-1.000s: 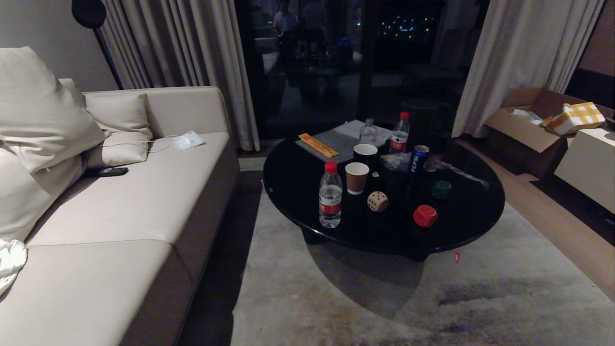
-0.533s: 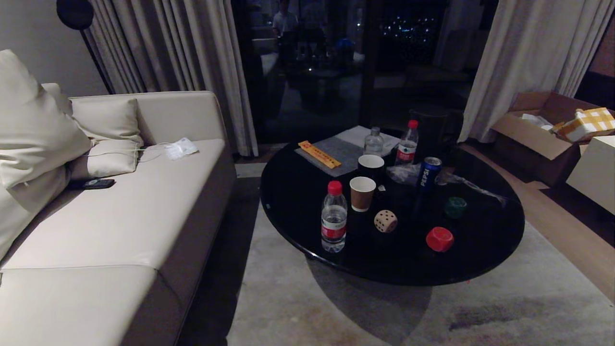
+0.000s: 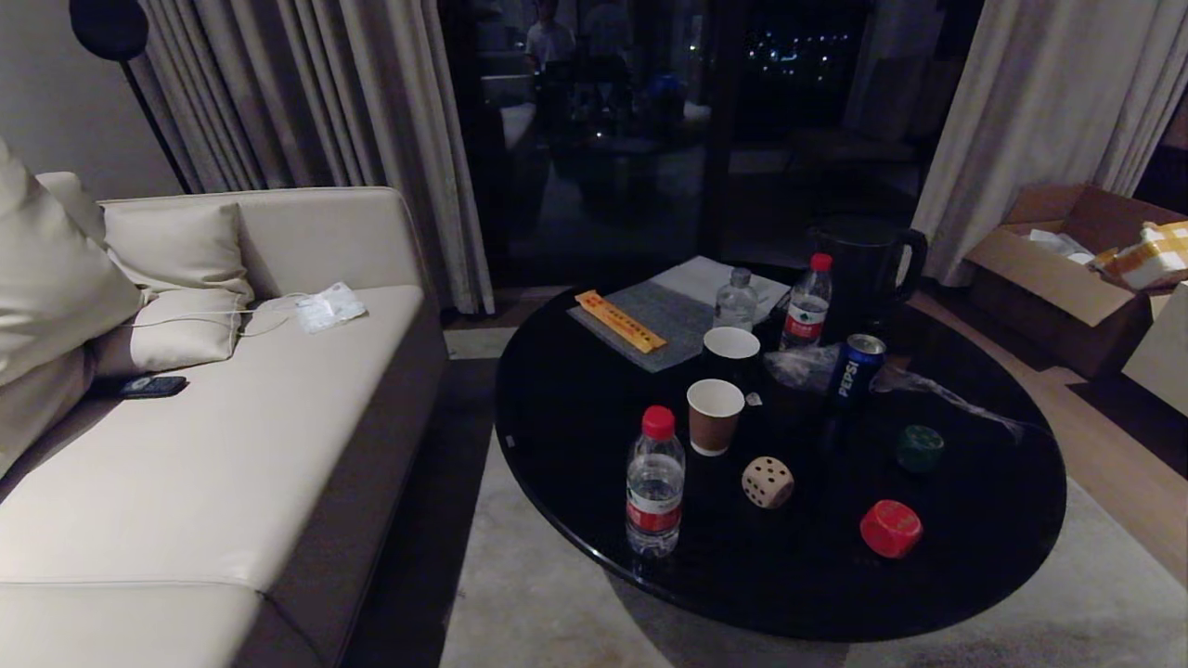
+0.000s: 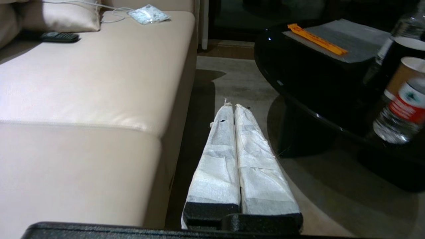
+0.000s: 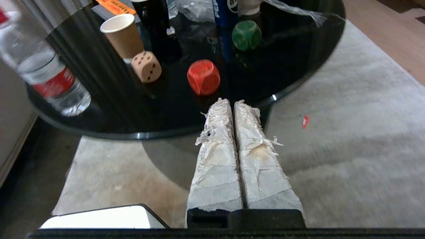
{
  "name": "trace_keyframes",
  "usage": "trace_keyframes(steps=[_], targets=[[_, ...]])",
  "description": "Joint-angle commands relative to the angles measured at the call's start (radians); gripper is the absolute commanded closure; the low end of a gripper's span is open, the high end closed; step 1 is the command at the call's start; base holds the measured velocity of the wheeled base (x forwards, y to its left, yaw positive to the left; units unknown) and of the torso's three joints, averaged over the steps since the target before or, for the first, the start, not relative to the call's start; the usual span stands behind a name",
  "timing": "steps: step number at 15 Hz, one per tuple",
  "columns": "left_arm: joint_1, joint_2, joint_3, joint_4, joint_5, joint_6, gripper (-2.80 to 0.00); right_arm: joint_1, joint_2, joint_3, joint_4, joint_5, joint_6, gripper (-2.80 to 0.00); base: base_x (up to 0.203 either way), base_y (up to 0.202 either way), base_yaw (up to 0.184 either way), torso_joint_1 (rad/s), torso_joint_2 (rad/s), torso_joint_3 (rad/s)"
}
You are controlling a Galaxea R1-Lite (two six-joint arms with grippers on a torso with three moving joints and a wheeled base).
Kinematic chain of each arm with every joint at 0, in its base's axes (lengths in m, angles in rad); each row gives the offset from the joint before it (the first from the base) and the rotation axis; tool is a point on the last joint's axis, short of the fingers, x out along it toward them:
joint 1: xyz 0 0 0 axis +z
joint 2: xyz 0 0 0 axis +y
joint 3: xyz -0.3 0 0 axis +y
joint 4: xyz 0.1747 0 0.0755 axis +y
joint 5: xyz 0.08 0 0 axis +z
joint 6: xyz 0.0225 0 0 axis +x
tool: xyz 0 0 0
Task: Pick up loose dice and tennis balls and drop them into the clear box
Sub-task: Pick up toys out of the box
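Note:
Three dice lie on a round black table (image 3: 575,408): a beige die (image 3: 768,481) (image 5: 146,66), a red die (image 3: 890,528) (image 5: 203,77) and a dark green die (image 3: 920,448) (image 5: 246,35). No tennis balls and no clear box are in view. Neither arm shows in the head view. My right gripper (image 5: 231,102) is shut and empty, hovering just short of the table's near edge, in front of the red die. My left gripper (image 4: 231,106) is shut and empty, high over the floor between sofa and table.
On the table stand a water bottle (image 3: 654,482), two paper cups (image 3: 715,416), a Pepsi can (image 3: 855,366), more bottles, a black kettle (image 3: 863,264) and a grey mat with an orange strip (image 3: 620,321). A beige sofa (image 3: 186,445) is left; cardboard box (image 3: 1039,250) right.
The whole head view has shifted: the table and sofa appear nearer and lower in the picture, so the camera has moved toward the table. The dice have kept their places on the table.

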Motion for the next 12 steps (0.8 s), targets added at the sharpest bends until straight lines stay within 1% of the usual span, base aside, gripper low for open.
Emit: trace_keyframes(steps=[1, 4, 9, 11, 12], targets=[[0.0, 0.002, 0.002, 0.0, 0.001, -0.003, 0.0, 0.0, 0.002, 0.0, 0.001, 0.0, 0.0, 0.0, 0.179, 0.0, -0.002, 0.002, 0.0, -0.002], [0.0, 0.002, 0.002, 0.001, 0.001, -0.003, 0.0, 0.0, 0.002, 0.0, 0.001, -0.002, -0.001, 0.0, 0.156, 0.0, 0.0, 0.002, 0.0, 0.001], [0.0, 0.002, 0.002, 0.001, 0.004, -0.015, 0.0, 0.001, 0.019, -0.019, 0.001, -0.002, -0.001, 0.0, 0.0, 0.0, 0.0, 0.0, 0.0, 0.0], [0.0, 0.002, 0.002, 0.001, 0.001, -0.015, 0.0, 0.006, 0.147, -0.096, 0.0, 0.0, 0.003, 0.0, 0.0, 0.0, 0.0, 0.0, 0.0, 0.0], [0.0, 0.002, 0.002, 0.0, 0.001, -0.015, 0.0, 0.01, 0.263, -0.148, -0.001, 0.004, 0.005, 0.0, 0.0, 0.0, 0.0, 0.0, 0.0, 0.0]])
